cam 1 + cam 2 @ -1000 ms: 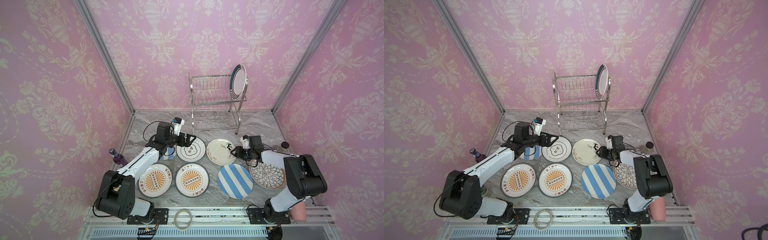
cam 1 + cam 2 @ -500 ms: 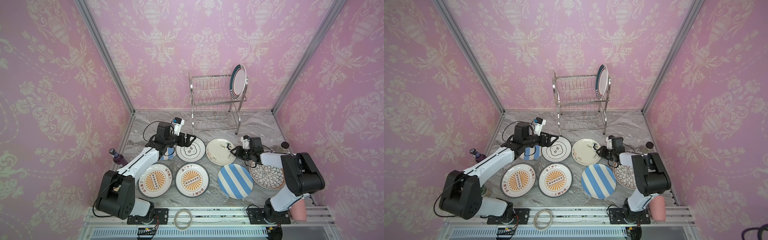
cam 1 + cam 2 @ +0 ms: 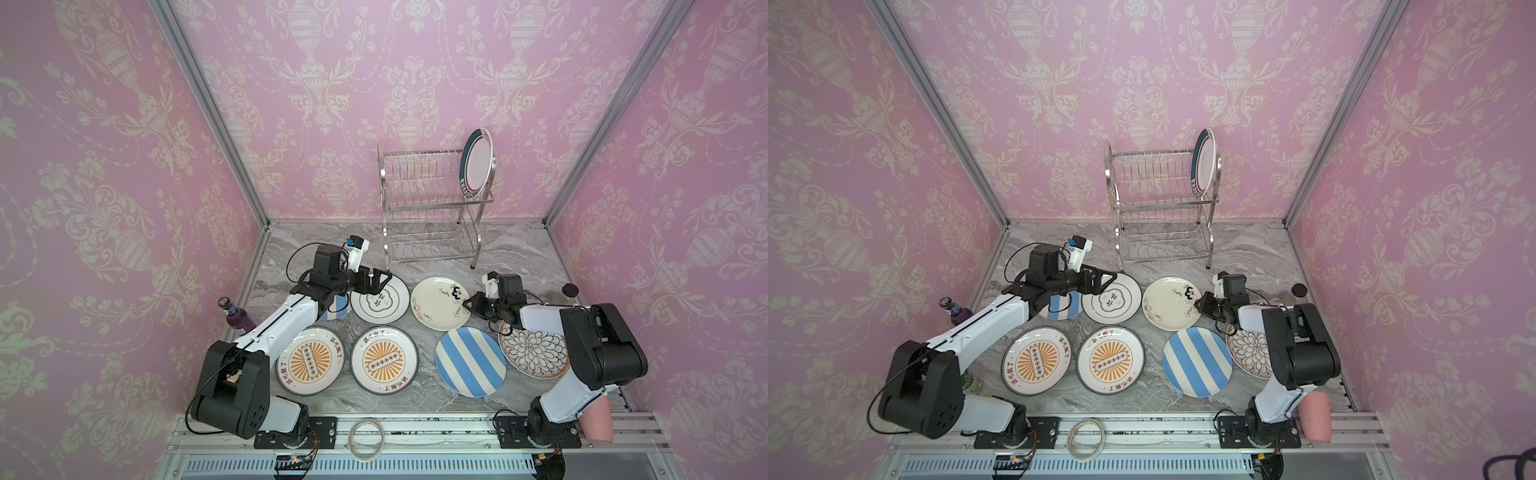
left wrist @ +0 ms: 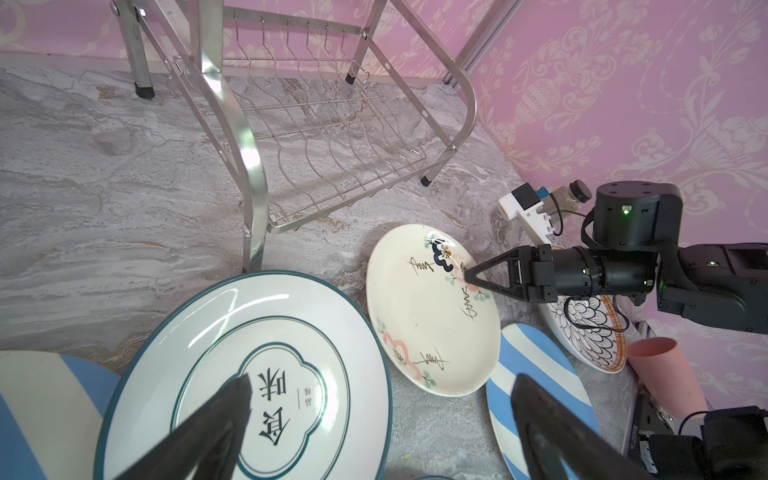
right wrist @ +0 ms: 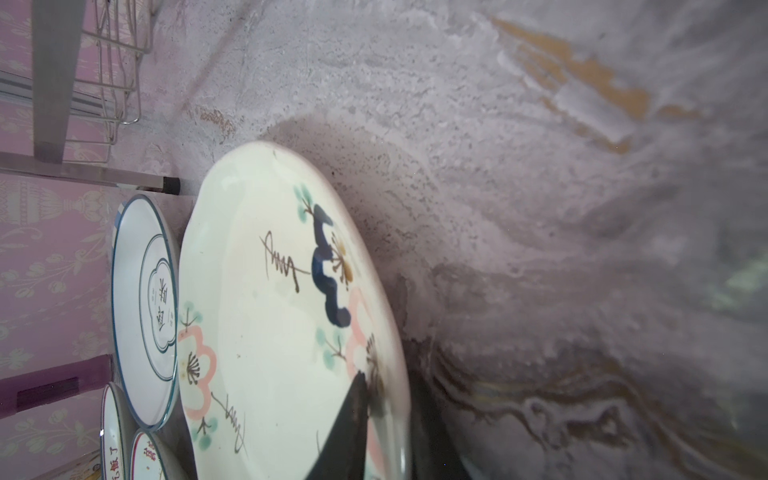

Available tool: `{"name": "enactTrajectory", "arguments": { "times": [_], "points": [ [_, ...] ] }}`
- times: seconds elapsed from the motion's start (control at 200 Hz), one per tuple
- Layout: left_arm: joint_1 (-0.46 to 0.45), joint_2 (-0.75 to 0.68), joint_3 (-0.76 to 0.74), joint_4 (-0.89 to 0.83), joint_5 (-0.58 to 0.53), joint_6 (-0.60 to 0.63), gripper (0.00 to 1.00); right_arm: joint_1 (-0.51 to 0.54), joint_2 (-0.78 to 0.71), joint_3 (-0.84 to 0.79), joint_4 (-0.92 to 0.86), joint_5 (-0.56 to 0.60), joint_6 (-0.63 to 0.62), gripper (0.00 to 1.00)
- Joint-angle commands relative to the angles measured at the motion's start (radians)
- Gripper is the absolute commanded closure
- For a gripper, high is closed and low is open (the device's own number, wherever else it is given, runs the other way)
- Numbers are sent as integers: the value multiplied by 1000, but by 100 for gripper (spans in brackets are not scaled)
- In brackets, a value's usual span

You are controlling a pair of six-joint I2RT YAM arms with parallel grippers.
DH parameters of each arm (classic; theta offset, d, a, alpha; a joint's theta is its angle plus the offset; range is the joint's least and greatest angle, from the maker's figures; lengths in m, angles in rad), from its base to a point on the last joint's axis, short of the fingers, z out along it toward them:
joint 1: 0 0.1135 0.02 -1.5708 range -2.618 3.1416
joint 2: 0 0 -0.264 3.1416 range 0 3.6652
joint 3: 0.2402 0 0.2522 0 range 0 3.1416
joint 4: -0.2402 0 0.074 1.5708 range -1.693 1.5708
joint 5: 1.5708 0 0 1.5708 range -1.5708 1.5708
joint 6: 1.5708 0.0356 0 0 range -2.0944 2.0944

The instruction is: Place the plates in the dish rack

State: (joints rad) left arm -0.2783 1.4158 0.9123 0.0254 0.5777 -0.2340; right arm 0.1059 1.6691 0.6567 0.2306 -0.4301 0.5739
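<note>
Two-tier steel wire dish rack (image 3: 432, 204), upright at rear, teal-rimmed plate (image 3: 478, 162) on edge in top tier; lying in front: cream doodled plate (image 3: 436, 305), dark-outlined white plate (image 3: 382, 309), two orange sunburst plates (image 3: 309, 361) (image 3: 384, 359), two blue-striped plates (image 3: 469, 361) (image 3: 1061, 309), black petal-patterned plate (image 3: 534, 353).

Desk: Where is the dish rack (image 3: 419, 204)?

Photographer: Back centre of the table (image 3: 519, 257), by the rear wall. The rack plate (image 3: 478, 162) stands upright at the right end of its upper tier.

Desk: And the others?

Photographer: 7 lie flat in front of it. Back row, from left: back-left plate (image 3: 336, 309), partly under the left arm; back-middle plate (image 3: 380, 305), left gripper (image 3: 384, 280) above it; back-right plate (image 3: 436, 305), right gripper (image 3: 466, 305) at its right rim. Front row, from left: far-left plate (image 3: 309, 360), inner-left plate (image 3: 384, 360), inner-right plate (image 3: 469, 361), far-right plate (image 3: 534, 353). Bottle (image 3: 235, 316) at the left edge, jar (image 3: 570, 289) at the right.
</note>
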Motion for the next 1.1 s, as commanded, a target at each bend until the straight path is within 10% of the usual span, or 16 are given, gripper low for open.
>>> {"name": "enactTrajectory", "arguments": {
  "times": [0.0,0.786,1.096],
  "points": [
    [-4,-10,14,-23,-4,33,1,3,20,-17,-62,17,4,84],
    [-7,-1,19,-34,-11,35,1,-28,-183,13,-241,73,-44,100],
    [-144,117,54,-30,-23,-49,1,-54,-157,-23,-172,61,-31,100]
  ]
}}
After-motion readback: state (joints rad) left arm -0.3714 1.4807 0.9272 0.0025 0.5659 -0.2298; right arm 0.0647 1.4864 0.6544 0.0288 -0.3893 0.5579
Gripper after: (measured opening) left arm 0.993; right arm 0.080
